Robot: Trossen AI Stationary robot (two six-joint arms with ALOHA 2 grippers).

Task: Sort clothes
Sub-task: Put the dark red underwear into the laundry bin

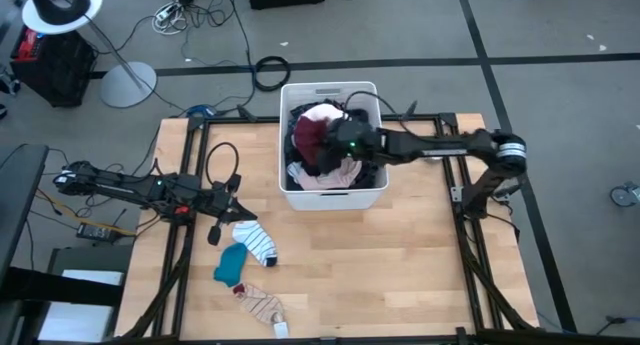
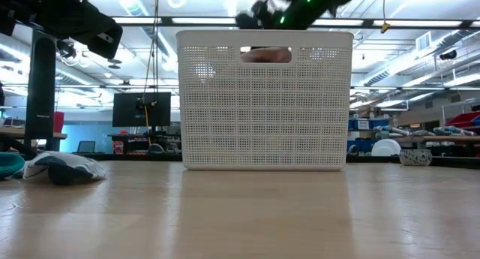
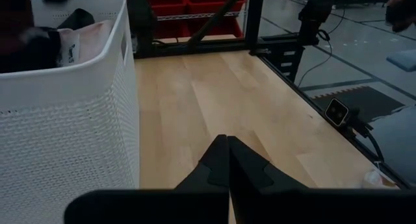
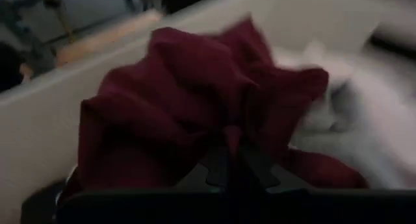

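Overhead first: the right pincer (image 1: 345, 142) is reaching in over the basket (image 1: 372, 197), which is sitting at the far middle of the table (image 1: 400, 255). Maroon cloth (image 1: 312, 135) is lying on top of the pile just beside it, with pink (image 1: 330, 177) and dark pieces under. Three socks are already lying out on the left: a striped one (image 1: 258, 240), a teal one (image 1: 231, 264), and a patterned one (image 1: 262, 305) at the near edge. Judged: that side is serving as the sock pile. The left pincer (image 1: 213, 231) is hanging just beside the striped sock, apart from it, likely waiting there.

Low view: the basket is standing upright in the middle, its slotted wall hiding the contents; only a pink scrap is showing through the handle slot. The right arm is coming in over the rim from above. The striped sock (image 2: 64, 167) is lying flat at the left.

Left wrist: the fingers (image 3: 214, 165) are pressed together with nothing between them, pointing across bare table beside the basket wall (image 3: 71, 139).

Right wrist: the jaws are closed, and maroon folds are bunching up right at the tips (image 4: 231, 156), so the cloth is probably pinched for shifting within the basket. White fabric (image 4: 364, 113) is lying behind.
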